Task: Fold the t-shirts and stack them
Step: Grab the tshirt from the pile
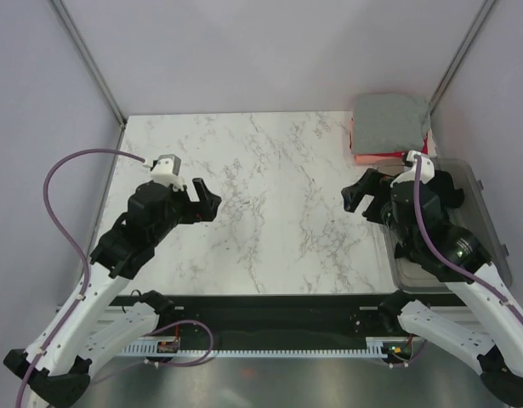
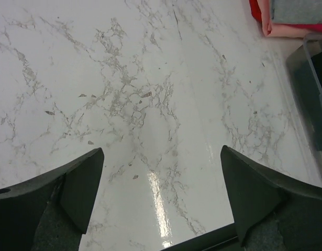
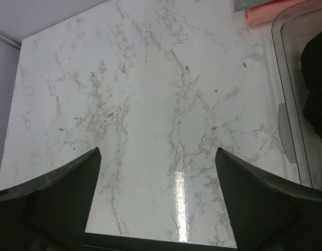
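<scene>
A heather grey t-shirt (image 1: 390, 121) lies folded on top of a folded red-pink t-shirt (image 1: 373, 156) at the table's back right corner. In the right wrist view a black t-shirt (image 3: 317, 83) sits bunched inside the clear bin (image 3: 284, 78). My left gripper (image 1: 207, 200) hovers over the left half of the marble table, open and holding nothing (image 2: 161, 151). Just left of the bin, my right gripper (image 1: 356, 199) also stands open, with only bare tabletop between its fingers (image 3: 157, 151). The red-pink edge (image 2: 286, 29) and grey cloth (image 2: 302, 10) also show in the left wrist view.
The clear plastic bin (image 1: 478, 183) stands along the table's right edge, partly under my right arm. Grey walls and metal posts (image 1: 89, 59) enclose the back and sides. The white marble table (image 1: 270, 212) stretches between both grippers.
</scene>
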{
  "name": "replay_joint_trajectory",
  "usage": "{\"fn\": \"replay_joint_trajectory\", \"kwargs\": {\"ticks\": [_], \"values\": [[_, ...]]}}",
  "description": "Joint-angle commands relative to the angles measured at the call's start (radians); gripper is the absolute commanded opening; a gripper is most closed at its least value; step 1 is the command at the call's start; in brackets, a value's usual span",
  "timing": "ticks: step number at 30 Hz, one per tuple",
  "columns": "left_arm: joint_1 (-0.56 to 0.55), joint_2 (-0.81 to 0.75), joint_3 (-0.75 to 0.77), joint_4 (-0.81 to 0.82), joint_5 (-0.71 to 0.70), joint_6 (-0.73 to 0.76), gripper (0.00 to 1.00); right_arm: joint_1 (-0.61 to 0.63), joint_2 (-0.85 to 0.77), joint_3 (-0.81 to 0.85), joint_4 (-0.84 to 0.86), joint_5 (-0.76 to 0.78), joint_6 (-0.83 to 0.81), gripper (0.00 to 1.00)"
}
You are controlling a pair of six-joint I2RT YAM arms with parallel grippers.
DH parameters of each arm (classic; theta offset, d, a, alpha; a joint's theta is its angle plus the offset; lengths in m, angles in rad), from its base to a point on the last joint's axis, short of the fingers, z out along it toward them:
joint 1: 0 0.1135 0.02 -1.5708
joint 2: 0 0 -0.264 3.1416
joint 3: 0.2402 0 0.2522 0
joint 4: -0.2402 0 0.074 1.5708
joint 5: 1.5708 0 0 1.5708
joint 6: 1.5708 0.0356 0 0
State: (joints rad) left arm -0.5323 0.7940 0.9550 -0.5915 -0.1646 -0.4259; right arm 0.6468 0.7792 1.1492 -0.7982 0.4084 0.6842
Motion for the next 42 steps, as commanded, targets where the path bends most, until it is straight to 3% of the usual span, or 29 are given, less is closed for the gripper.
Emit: {"fn": "replay_joint_trajectory", "kwargs": {"ticks": [1, 3, 4, 7, 10, 11, 13, 14, 20, 27, 30, 31, 32, 34, 35, 37, 38, 42], "values": [[0.002, -0.057, -0.028, 0.056, 0.013, 0.020, 1.00, 0.002, 0.023, 0.000, -0.045, 0.108, -0.014, 0.98], [0.002, -0.102, -0.044, 0.093, 0.090, 0.028, 1.00, -0.001, 0.031, 0.000, -0.065, 0.159, -0.015, 0.98], [0.002, -0.160, -0.077, 0.111, 0.217, 0.062, 1.00, -0.004, 0.035, 0.004, -0.079, 0.190, -0.026, 0.98], [0.002, -0.257, -0.197, 0.231, 0.316, 0.095, 1.00, -0.093, 0.075, 0.041, -0.082, 0.172, -0.058, 0.98], [0.002, -0.309, -0.245, 0.201, 0.313, 0.081, 1.00, -0.368, 0.179, 0.057, -0.082, -0.047, -0.159, 0.98], [0.002, -0.277, -0.239, 0.173, 0.297, 0.091, 1.00, -0.532, 0.249, 0.049, -0.082, -0.157, -0.202, 0.98], [0.002, -0.218, -0.198, 0.067, 0.233, 0.091, 1.00, -0.710, 0.319, 0.003, -0.053, -0.311, -0.230, 0.98], [0.002, -0.173, -0.185, 0.044, 0.225, 0.096, 1.00, -0.859, 0.375, -0.015, -0.039, -0.404, -0.242, 0.98], [0.002, -0.160, -0.174, 0.016, 0.217, 0.098, 0.94, -0.954, 0.504, -0.112, 0.094, -0.359, -0.183, 0.98], [0.000, -0.217, -0.196, 0.015, 0.189, 0.098, 0.94, -0.954, 0.660, -0.198, 0.232, -0.379, -0.158, 0.95], [-0.001, -0.213, -0.194, 0.010, 0.186, 0.096, 0.94, -0.954, 0.677, -0.238, 0.281, -0.399, -0.147, 0.81], [0.000, -0.211, -0.194, 0.009, 0.186, 0.098, 0.94, -0.955, 0.686, -0.241, 0.286, -0.401, -0.149, 0.73], [0.000, -0.211, -0.194, 0.010, 0.185, 0.096, 0.94, -0.954, 0.690, -0.241, 0.289, -0.401, -0.155, 0.59], [0.000, -0.210, -0.196, 0.009, 0.186, 0.095, 0.94, -0.955, 0.698, -0.235, 0.298, -0.405, -0.161, 0.49], [0.000, -0.210, -0.196, 0.007, 0.188, 0.095, 0.94, -0.955, 0.700, -0.232, 0.300, -0.436, -0.164, 0.31], [0.000, -0.213, -0.194, 0.007, 0.183, 0.095, 0.94, -0.955, 0.684, -0.218, 0.294, -0.454, -0.164, 0.07], [0.000, -0.213, -0.194, 0.007, 0.181, 0.095, 0.94, -0.955, 0.674, -0.206, 0.284, -0.459, -0.161, 0.00], [0.000, -0.231, -0.162, -0.027, 0.168, 0.081, 0.91, -0.938, 0.554, -0.082, 0.176, -0.468, -0.138, 0.00]]}}
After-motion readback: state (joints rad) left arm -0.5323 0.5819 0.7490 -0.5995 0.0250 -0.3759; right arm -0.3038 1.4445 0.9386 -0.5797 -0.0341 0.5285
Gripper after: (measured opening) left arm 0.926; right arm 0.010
